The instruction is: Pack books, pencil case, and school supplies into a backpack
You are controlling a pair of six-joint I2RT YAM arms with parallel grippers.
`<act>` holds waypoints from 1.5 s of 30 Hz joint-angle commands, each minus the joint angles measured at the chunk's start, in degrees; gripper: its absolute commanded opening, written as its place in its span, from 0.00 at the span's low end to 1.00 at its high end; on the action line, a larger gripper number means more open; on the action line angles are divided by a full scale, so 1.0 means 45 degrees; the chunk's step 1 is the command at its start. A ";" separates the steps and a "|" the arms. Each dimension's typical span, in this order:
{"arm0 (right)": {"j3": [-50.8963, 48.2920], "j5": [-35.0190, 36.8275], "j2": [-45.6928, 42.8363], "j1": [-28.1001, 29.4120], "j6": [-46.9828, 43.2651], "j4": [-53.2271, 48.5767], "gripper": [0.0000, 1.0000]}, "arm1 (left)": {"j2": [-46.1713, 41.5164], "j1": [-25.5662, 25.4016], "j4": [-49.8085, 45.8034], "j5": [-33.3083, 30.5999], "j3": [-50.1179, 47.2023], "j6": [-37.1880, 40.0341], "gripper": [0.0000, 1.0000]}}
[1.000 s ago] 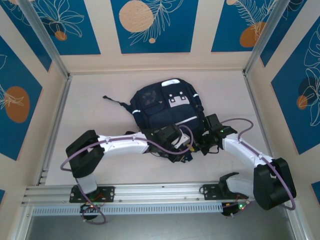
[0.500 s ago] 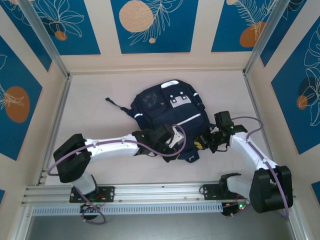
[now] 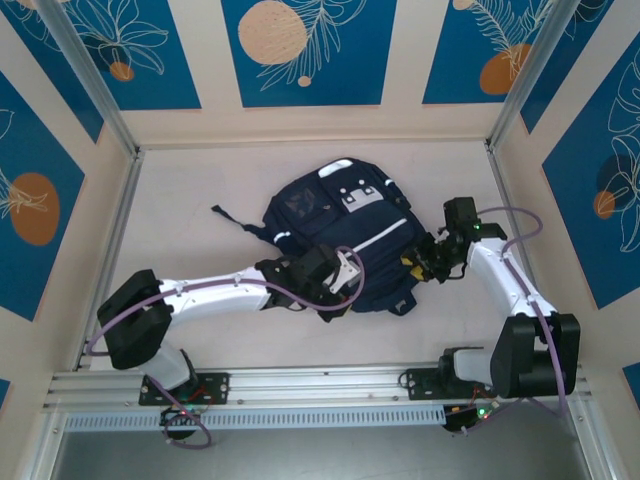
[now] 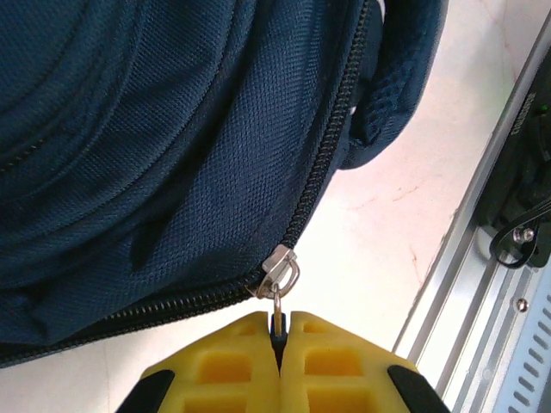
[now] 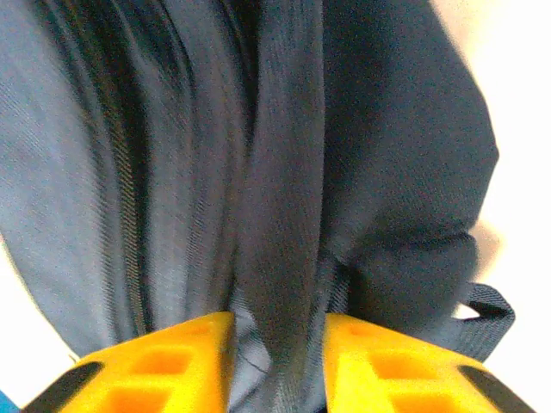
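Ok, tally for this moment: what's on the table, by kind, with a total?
1 backpack
1 zip pull
2 hands: left hand pinching the zip pull, right hand with backpack fabric between its spread fingers
Total: 4

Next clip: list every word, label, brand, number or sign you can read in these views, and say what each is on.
No text can be read in any view.
backpack: its white patch bears dark dots, no letters.
wall panels: leaf and circle drawings, no words.
metal rail: no marking that can be made out.
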 commanded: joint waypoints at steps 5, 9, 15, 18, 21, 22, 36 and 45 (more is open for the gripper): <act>-0.0591 0.0074 -0.2186 0.1456 0.2592 0.0127 0.52 | 0.0482 -0.0076 -0.0457 0.0937 0.0689 -0.0563 0.00; -0.2871 -0.0497 -0.4470 0.2491 0.5983 0.0772 0.54 | 0.0866 -0.0262 -0.0311 0.1058 0.1101 -0.0692 0.00; -0.4684 0.0346 -0.5646 0.4381 0.8845 0.2443 0.61 | 0.1242 -0.0518 -0.0184 0.1202 0.1423 -0.0750 0.00; -0.5199 0.0174 -0.5158 0.4605 0.9104 0.4016 0.62 | 0.1434 -0.0619 -0.0215 0.1308 0.1598 -0.0770 0.00; -0.5553 0.0043 -0.4588 0.4731 0.9277 0.5373 0.62 | 0.1538 -0.0754 -0.0163 0.1410 0.1754 -0.0807 0.00; -0.5438 0.0248 -0.4409 0.4806 0.9105 0.5372 0.62 | 0.1586 -0.0806 -0.0092 0.1466 0.1760 -0.0828 0.00; -0.5111 0.0949 -0.2873 0.4765 0.7460 0.4392 0.00 | 0.1081 -0.1140 -0.0165 0.1030 0.1494 -0.0458 0.00; -0.4944 0.0696 -0.2873 0.3737 0.5719 0.3579 0.00 | -0.0326 -0.0371 -0.0732 0.0526 0.0056 -0.0275 0.00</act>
